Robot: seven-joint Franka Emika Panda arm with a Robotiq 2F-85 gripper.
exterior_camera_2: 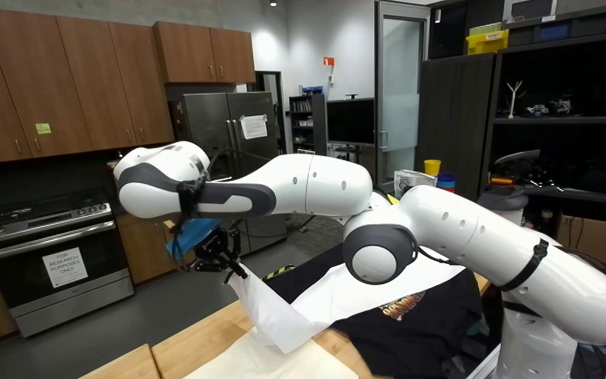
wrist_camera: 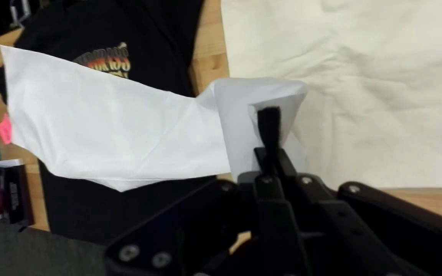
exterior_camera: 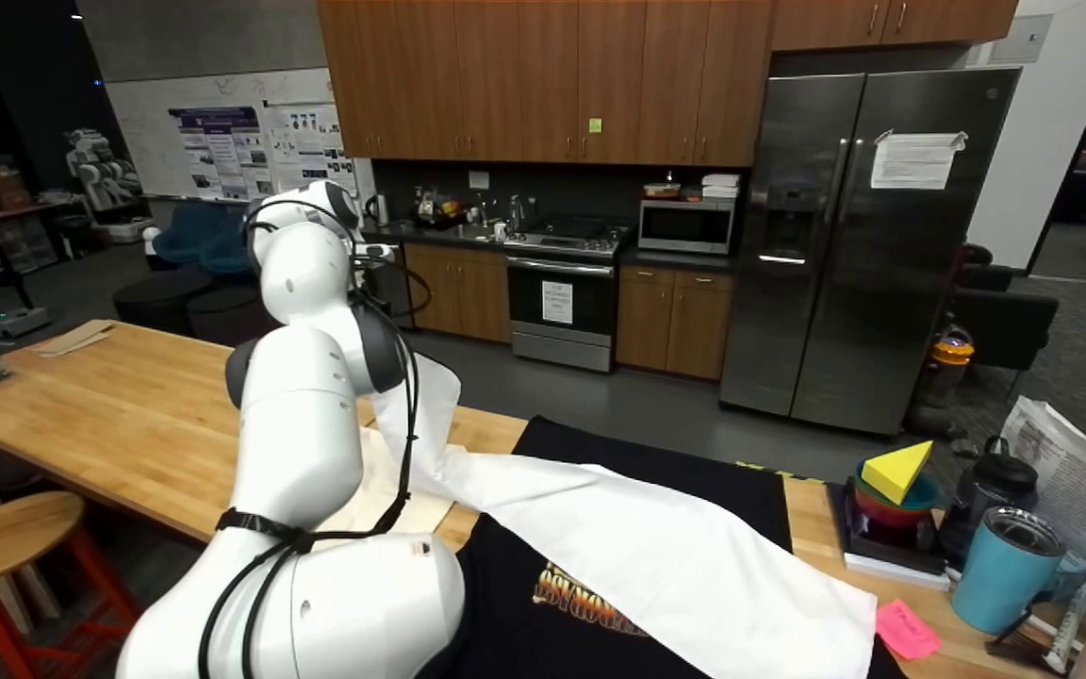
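Claw, lower centre of the wrist view, is clamped on one raised end of a white cloth. From there the white cloth extends to the left of the frame, across black printed cloth; cream cloth, creased, occupies the right, on the wooden surface.

My fingers are black; the white cloth is plain. The black shirt bears lettering in orange, red and yellow. The second cloth is cream, the table grained light brown, the note pink, the tumbler turquoise.
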